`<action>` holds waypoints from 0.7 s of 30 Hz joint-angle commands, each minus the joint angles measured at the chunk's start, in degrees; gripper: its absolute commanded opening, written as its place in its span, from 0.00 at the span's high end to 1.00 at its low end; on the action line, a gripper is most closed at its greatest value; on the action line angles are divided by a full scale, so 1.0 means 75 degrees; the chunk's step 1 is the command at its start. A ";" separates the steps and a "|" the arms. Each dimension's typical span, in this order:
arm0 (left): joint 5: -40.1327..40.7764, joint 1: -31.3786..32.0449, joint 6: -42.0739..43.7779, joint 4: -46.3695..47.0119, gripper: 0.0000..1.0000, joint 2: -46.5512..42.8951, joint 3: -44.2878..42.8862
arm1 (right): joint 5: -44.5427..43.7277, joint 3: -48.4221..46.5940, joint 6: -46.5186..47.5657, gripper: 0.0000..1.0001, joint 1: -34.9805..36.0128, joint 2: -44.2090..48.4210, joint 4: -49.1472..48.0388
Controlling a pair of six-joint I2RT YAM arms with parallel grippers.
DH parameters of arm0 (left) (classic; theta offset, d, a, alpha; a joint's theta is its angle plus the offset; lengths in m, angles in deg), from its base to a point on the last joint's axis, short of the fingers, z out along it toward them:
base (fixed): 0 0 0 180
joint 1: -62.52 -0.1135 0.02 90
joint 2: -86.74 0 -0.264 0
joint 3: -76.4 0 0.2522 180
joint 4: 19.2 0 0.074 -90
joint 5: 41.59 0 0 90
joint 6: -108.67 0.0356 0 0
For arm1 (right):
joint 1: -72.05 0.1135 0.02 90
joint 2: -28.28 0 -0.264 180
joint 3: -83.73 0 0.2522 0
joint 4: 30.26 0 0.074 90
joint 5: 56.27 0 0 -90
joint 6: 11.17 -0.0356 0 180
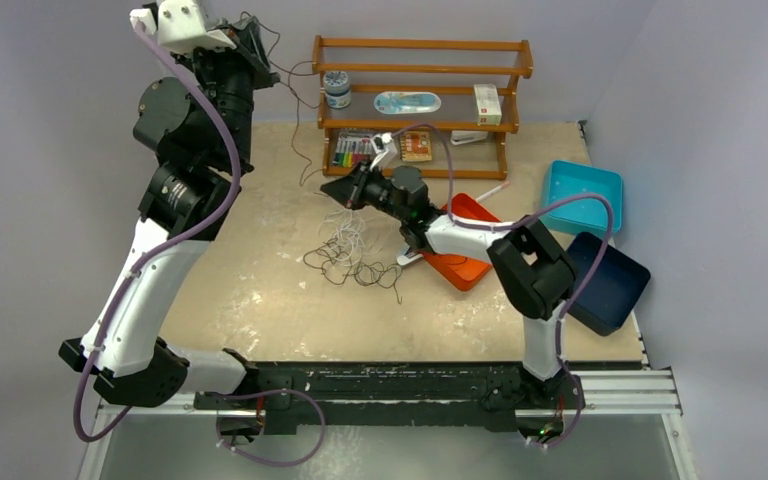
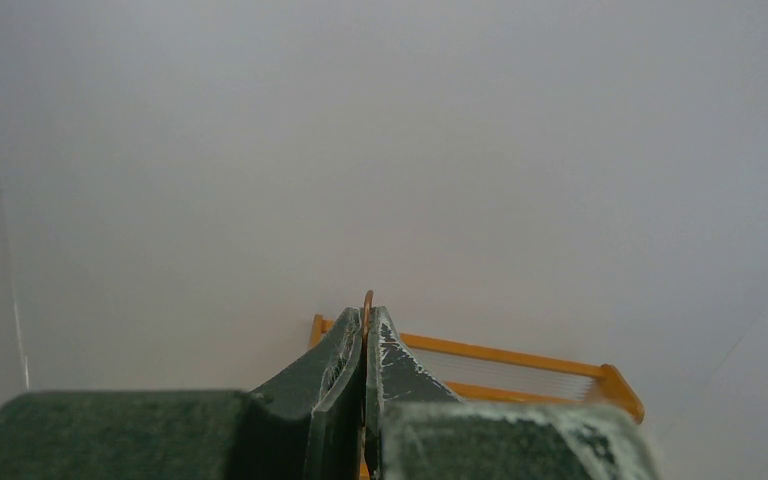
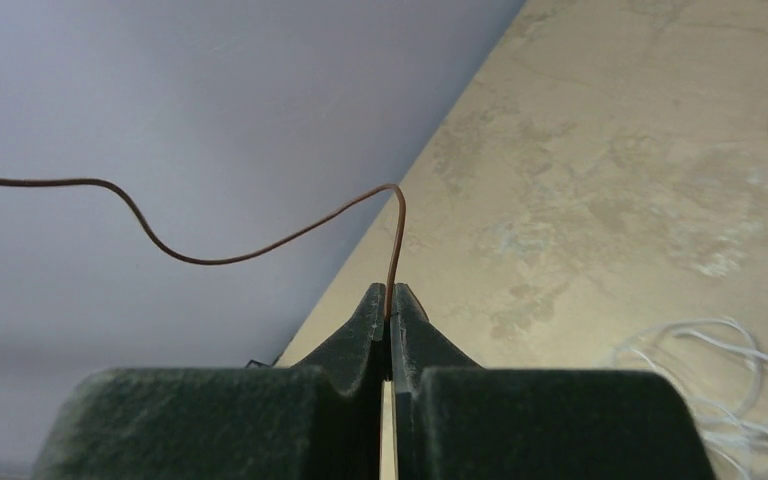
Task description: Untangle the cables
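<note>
The cables (image 1: 352, 255) lie in a loose knot of white and dark loops at the centre of the tabletop (image 1: 260, 310). One brown strand (image 3: 260, 245) is drawn up out of the heap toward 11 o'clock. The right claw (image 3: 388, 300), just off the knot at its 12 o'clock, is pinched together on that strand. The left claw (image 2: 365, 335), raised high at 11 o'clock near the back wall, is likewise clamped on a thin brown loop, apparently the same strand farther along. Between the two, the strand hangs in a slack wave.

The step in hand looks to be working this one strand free. Done well, that means firm grips and a slow parting of the claws along the strand's own line. It also means lifting rather than dragging, and easing off if the whole heap starts to rise or cinch tighter.

Much is too fine to read. From above, the point where the strand leaves the knot cannot be traced, nor can the cables be counted. In the right wrist view, only a few white loops (image 3: 730, 380) show, cut off at 4 o'clock.

A wooden rack (image 1: 420, 70) stands at 12 o'clock. An orange tray (image 1: 465, 268), partly behind the right arm, sits at 3 o'clock, with a light blue bin (image 1: 585, 195) and a dark blue bin (image 1: 610, 285) beyond it.
</note>
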 commanded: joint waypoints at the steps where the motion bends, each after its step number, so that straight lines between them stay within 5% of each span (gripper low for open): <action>1: 0.0052 -0.0044 -0.0189 0.0111 1.00 -0.0233 0.0214 | -0.0449 0.0519 0.0288 1.00 -0.0410 0.1181 -0.0060; 10: 0.0246 -0.0036 -0.0124 -0.0106 1.00 -0.0202 0.1007 | -0.0761 0.2940 0.0839 1.00 -0.2243 0.3519 0.1032; 21: -0.1929 -0.0026 -0.1734 -0.0074 1.00 0.0864 0.1679 | -0.3674 0.3345 0.2508 1.00 -0.2939 0.7141 0.5092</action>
